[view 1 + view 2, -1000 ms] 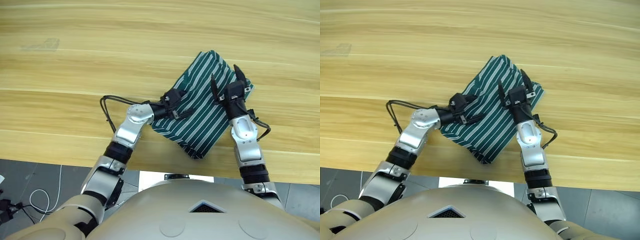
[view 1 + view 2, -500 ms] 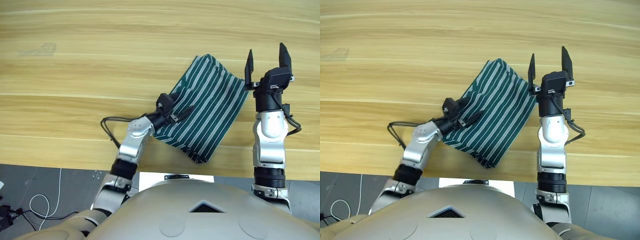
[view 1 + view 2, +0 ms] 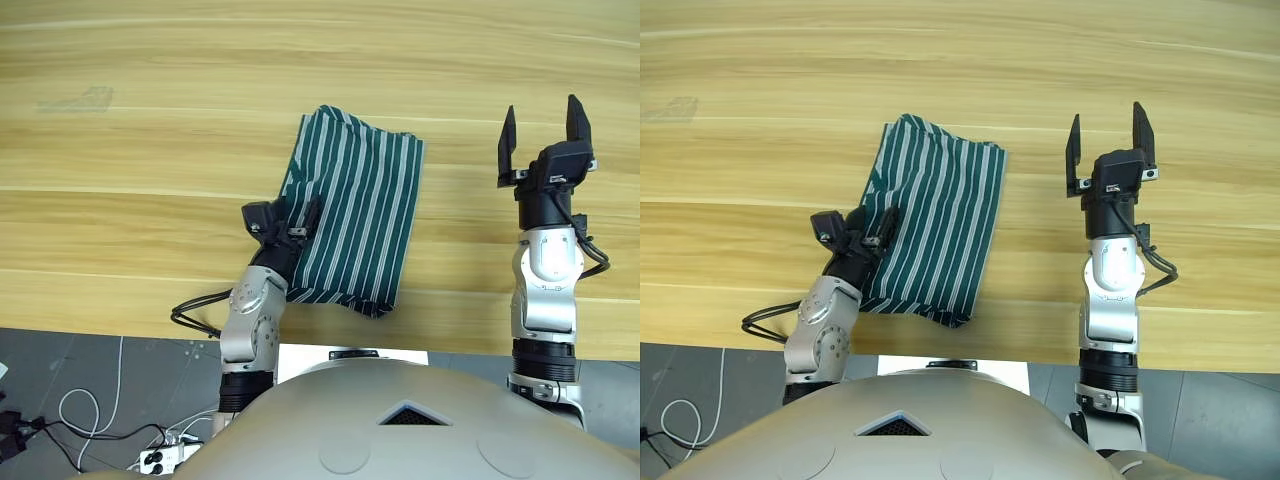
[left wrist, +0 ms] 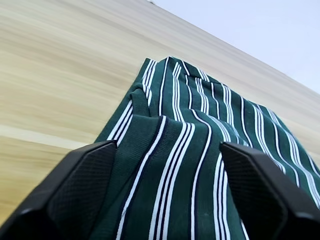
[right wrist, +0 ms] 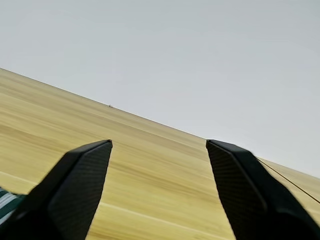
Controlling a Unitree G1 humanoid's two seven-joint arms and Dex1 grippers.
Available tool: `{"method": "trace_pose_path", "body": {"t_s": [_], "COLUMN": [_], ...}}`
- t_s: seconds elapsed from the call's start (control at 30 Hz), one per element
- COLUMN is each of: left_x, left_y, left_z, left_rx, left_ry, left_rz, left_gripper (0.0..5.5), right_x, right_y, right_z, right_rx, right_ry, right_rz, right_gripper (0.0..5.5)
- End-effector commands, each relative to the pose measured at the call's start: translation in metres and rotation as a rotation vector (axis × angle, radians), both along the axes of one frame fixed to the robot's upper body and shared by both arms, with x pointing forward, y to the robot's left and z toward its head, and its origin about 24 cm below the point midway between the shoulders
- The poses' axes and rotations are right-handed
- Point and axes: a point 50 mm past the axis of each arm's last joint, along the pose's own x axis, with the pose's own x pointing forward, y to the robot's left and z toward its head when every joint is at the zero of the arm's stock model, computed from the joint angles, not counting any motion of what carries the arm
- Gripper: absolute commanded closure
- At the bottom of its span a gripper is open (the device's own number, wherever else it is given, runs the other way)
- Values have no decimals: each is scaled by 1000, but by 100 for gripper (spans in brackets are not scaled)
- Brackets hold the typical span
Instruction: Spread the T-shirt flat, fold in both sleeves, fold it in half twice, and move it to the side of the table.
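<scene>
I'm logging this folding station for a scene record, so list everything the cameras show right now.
T-shirt: one, dark green with white stripes, folded, on the table near its front edge, towards the robot's left.
Table: one, light wood, spans the view.
Floor: grey, below the table's front edge.
Cables: several, white and black, on the floor at the robot's left.
Left pincer: one, black, open, over the T-shirt's left edge.
Right pincer: one, black, open, over bare table to the right of the T-shirt.

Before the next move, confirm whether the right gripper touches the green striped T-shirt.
No, the open right gripper stands apart, right of the green striped T-shirt.
</scene>
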Motion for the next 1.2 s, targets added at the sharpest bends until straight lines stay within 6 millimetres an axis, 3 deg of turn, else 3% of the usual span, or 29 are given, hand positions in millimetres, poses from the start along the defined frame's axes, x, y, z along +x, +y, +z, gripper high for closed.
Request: {"method": "trace_pose_path", "body": {"t_s": [0.03, 0.23, 0.4, 0.63, 0.83, 1.0, 1.07, 1.13, 1.2], "left_x": [-65, -76, -75, -32, 5, 4, -4, -10, -26], "left_y": [7, -27, -38, -26, 10, 46, 67, 101, 130], "left_z": [-57, -44, -30, -2, 48, 86, 97, 85, 66], "left_rx": [-15, -148, -205, -53, 338, 542, 830, 1227, 1536], "left_ry": [470, 444, 384, 64, -362, -588, -670, -579, -428], "left_rz": [109, -22, -61, -62, -28, -70, -165, -294, -513], "left_gripper": [166, 166, 166, 166, 166, 166, 166, 166, 166], "right_x": [3, 4, 8, 4, -11, -25, -33, -49, -75], "right_y": [2, 6, 9, 25, 16, -21, -45, -63, -69], "right_z": [-4, -8, -14, -30, -39, -38, -38, -36, -42], "right_rx": [-1, -7, 0, -72, -299, -758, -934, -1008, -1056], "right_ry": [31, 55, 71, 96, 90, 15, 18, 58, 145], "right_rz": [27, 59, 72, 155, 232, 287, 291, 309, 438], "right_gripper": [202, 202, 202, 202, 202, 202, 202, 202, 202]}}
